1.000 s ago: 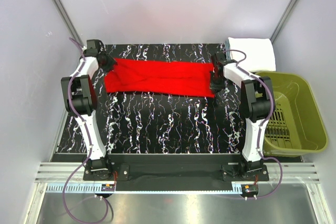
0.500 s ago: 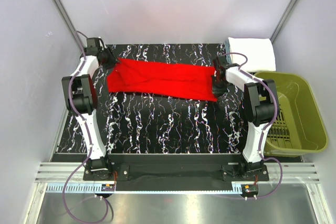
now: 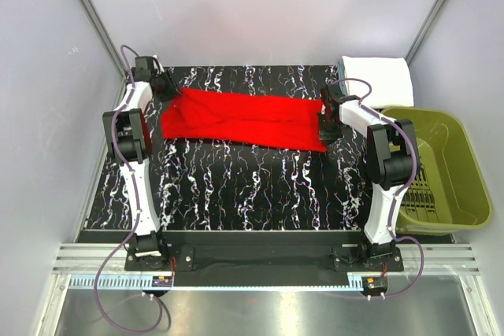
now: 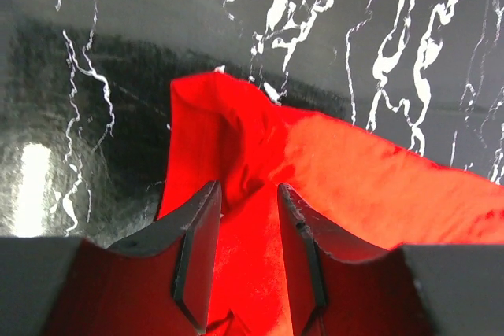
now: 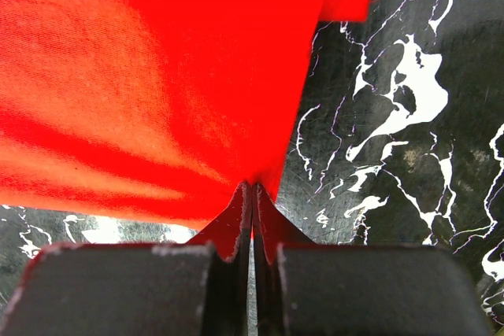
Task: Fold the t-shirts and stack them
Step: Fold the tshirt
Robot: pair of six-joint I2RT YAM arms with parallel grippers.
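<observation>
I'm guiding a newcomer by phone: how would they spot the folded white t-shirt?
Start at the black marbled table. Look at its far right corner, just behind the olive basket. The folded white t-shirt lies there, a neat rectangle, unlike the red t-shirt spread out long.

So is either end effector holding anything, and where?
The right end effector pinches the bright red cloth t-shirt by its right-end edge; the left end effector stands open over the other end.
</observation>
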